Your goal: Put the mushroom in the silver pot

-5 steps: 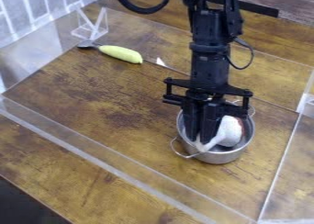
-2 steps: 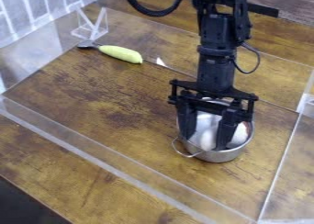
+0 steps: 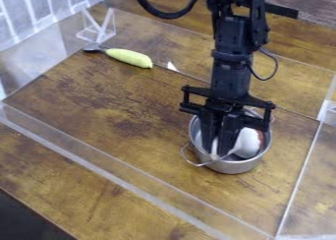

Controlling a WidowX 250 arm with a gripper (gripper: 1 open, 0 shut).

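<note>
The silver pot (image 3: pixel 231 153) stands on the wooden table at the right, round and shiny, with a loop handle toward the front left. The white mushroom (image 3: pixel 246 141) lies inside it, on the right side of the bowl. My gripper (image 3: pixel 223 146) points steeply down into the pot. Its dark fingers (image 3: pixel 214 136) are drawn together just left of the mushroom and touch or nearly touch it. I see a whitish part of the mushroom between the fingertips. The fingers and the pot wall hide the lower part of the mushroom.
A yellow-green banana-like object (image 3: pixel 129 57) lies at the back left, beside a clear plastic stand (image 3: pixel 96 30). A low transparent barrier (image 3: pixel 118 170) runs along the table's front, and another wall rises at the right edge (image 3: pixel 321 136).
The fingers were together a second ago, spread wide over the pot's rim, and have now closed again. The arm has stayed over the pot, and the mushroom remains inside it.
</note>
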